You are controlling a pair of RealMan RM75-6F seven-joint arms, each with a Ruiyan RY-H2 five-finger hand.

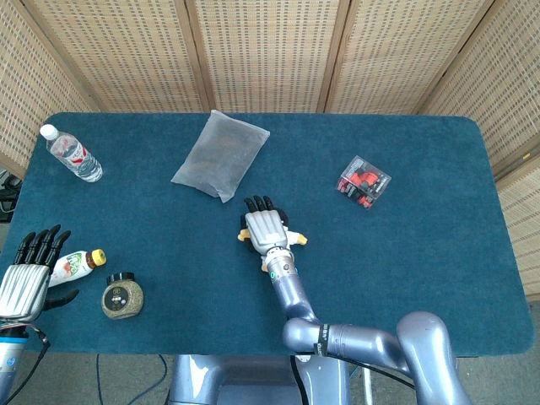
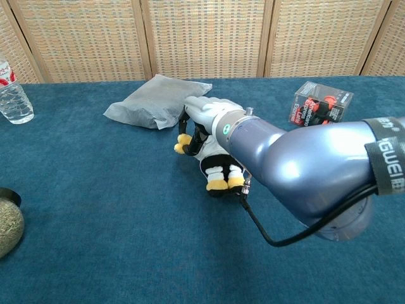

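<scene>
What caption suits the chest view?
The right hand grips a plush toy beside a grey bag on the blue table.

arm band: "GUEI" part legible, on right arm | box beyond fingers: print partly readable

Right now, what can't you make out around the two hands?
- Plush toy: head view, mostly hidden under the right hand; chest view doesn't show how firmly it is held.
- Jar: chest view, cut off by the left edge.
- Left hand: absent from chest view; contact with the small bottle unclear.
</scene>
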